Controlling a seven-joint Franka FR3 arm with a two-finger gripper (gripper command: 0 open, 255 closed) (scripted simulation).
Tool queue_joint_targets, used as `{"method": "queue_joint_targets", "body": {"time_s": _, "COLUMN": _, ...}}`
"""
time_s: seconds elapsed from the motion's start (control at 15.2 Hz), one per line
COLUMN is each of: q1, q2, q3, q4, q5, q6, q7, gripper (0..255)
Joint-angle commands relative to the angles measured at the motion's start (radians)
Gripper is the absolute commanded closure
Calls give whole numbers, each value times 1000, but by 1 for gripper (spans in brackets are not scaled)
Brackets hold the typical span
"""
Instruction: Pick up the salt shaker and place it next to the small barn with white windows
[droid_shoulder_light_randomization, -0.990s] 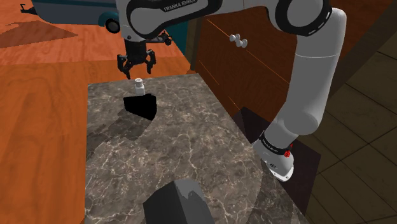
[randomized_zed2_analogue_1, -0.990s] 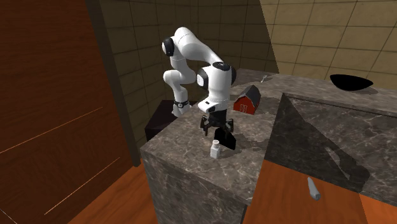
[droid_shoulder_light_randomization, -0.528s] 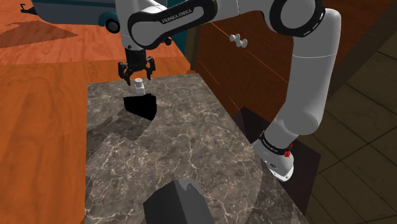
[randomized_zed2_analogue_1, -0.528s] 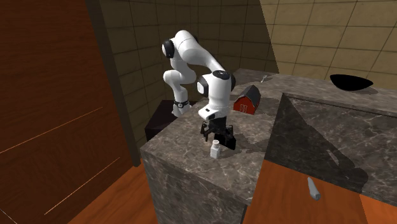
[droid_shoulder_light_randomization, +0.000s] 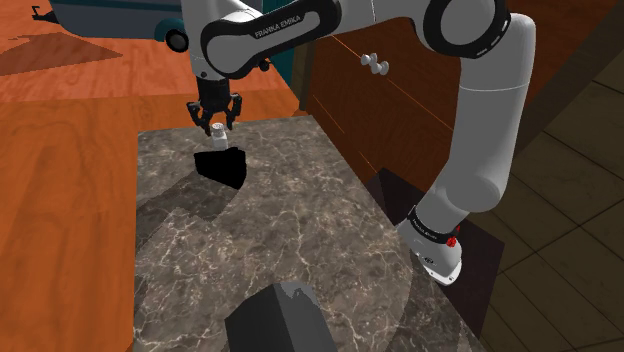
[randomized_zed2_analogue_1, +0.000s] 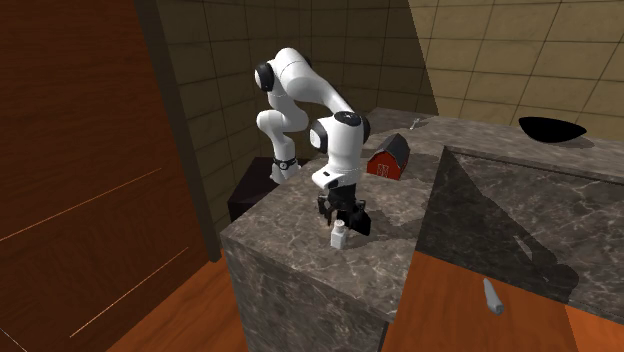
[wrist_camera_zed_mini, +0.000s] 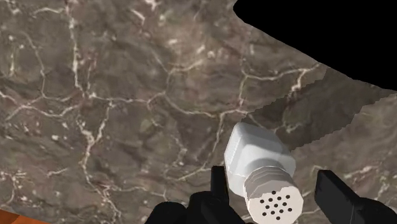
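1. The gripper is upper left of centre in the shoulder view, low over the counter. It straddles the shaker.
2. The fingers are spread and not pinching anything. In the wrist view the shaker stands in the gripper gap. One finger is just beside its body and I can't tell if it touches. The other finger is clear of it.
3. The shaker is white and upright on the counter, its perforated cap facing the wrist camera.
4. In the second exterior view the shaker is at frame centre, near the front corner of the counter. The gripper is down over its top.
5. A black block sits just below the shaker in the shoulder view. In the second exterior view the block is just to the shaker's right.
6. The barn is red with white trim and sits up and right of the shaker in the second exterior view. It is well apart from the shaker, on the same counter.
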Motion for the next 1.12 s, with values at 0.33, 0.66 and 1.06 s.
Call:
{"method": "queue_joint_targets", "body": {"time_s": 0.33, "q1": 0, "q2": 0, "q3": 0, "q4": 0, "q5": 0, "q6": 0, "q7": 0, "gripper": 255}}
{"method": "queue_joint_targets", "body": {"time_s": 0.66, "q1": -1, "q2": -10, "q3": 2, "q4": 13, "q5": 5, "q6": -22, "q7": -3, "gripper": 255}}
{"method": "queue_joint_targets", "body": {"time_s": 1.06, "q1": -3, "q2": -36, "q3": 8, "q4": 57, "q5": 18, "q6": -91, "q7": -12, "gripper": 255}}
